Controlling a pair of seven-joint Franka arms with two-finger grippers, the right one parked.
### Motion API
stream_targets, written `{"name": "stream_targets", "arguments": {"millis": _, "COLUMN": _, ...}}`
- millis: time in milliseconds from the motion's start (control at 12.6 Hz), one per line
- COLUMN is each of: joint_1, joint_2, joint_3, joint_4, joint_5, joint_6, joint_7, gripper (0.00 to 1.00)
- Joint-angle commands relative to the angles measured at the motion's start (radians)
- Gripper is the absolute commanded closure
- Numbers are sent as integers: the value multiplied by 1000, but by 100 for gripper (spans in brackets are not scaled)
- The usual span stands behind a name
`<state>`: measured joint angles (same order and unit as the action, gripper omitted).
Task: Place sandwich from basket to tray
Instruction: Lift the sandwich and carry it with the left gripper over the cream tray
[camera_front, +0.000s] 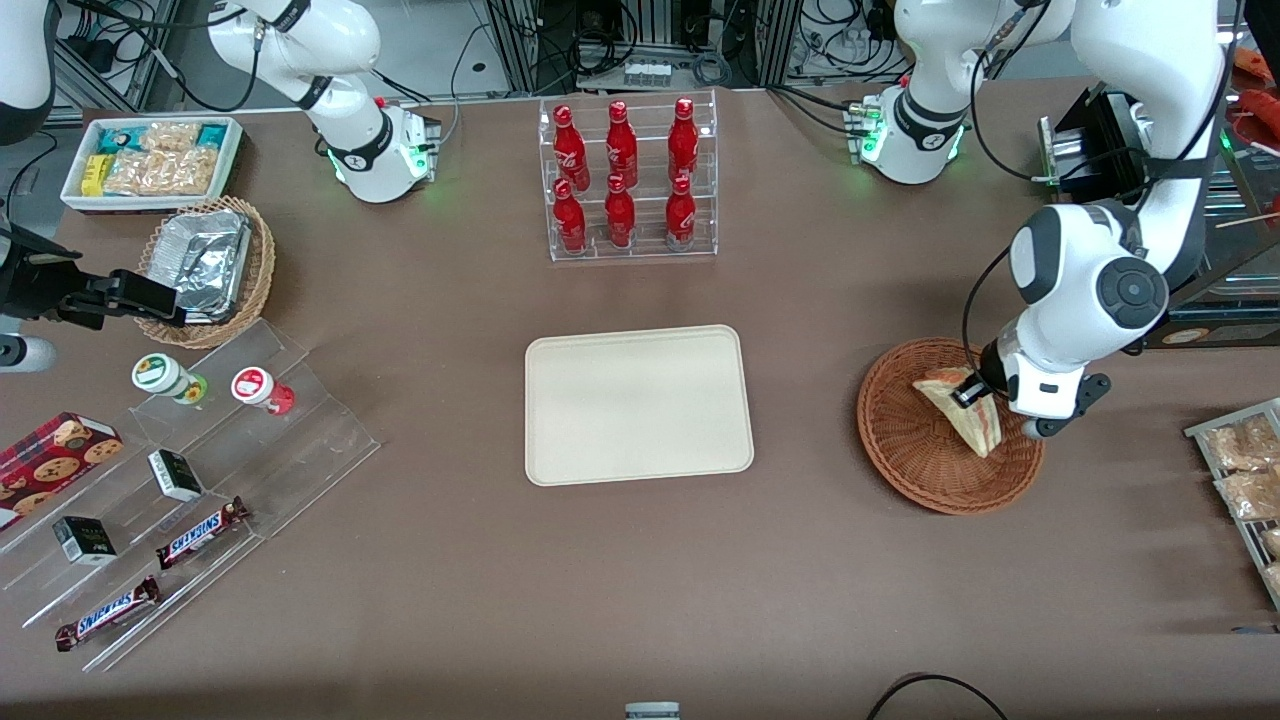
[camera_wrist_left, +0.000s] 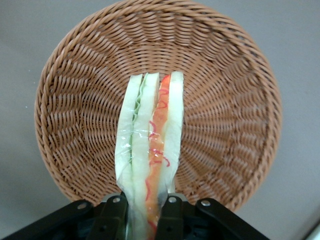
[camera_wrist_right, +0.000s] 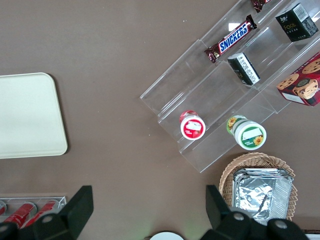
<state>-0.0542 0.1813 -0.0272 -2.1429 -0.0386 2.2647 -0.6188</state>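
The gripper is seen over the basket, at the working arm's end of the table, with its fingers clamped on the sandwich. In the left wrist view, the sandwich is gripped at one end between the two black fingers, its cut edge facing the camera; pale bread layers alternate with a green layer and a red-orange layer, and a clear wrap is visible over them. The woven floor of the basket is seen around and beneath the sandwich. In the front view, the sandwich is held tilted over the part of the basket nearer the arm; whether its lower tip touches the wicker cannot be told.

The tray lies flat near the table's middle, well apart from the basket, with nothing on it. A clear rack of red bottles stands farther from the front camera than the tray. Toward the parked arm's end are found a tan basket of foil, a white bin of snacks, and a stepped clear stand bearing two small cups, small boxes and Snickers bars. The tray's corner is also shown in the right wrist view, beside the stand.
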Motion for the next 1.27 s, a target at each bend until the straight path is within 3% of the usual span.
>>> {"name": "stream_targets", "arguments": {"millis": 0, "joint_1": -32, "joint_2": 0, "joint_3": -14, "joint_4": 46, "joint_5": 2, "joint_6": -59, "joint_7": 34, "gripper": 100}}
{"name": "stream_targets", "arguments": {"millis": 556, "joint_1": -245, "joint_2": 92, "joint_3": -33, "joint_4": 224, "joint_5": 0, "joint_6": -146, "joint_7": 19, "gripper": 100}}
{"name": "stream_targets", "arguments": {"millis": 1192, "joint_1": -505, "joint_2": 322, "joint_3": -30, "joint_4": 509, "joint_5": 9, "joint_6": -194, "joint_7": -67, "gripper": 100}}
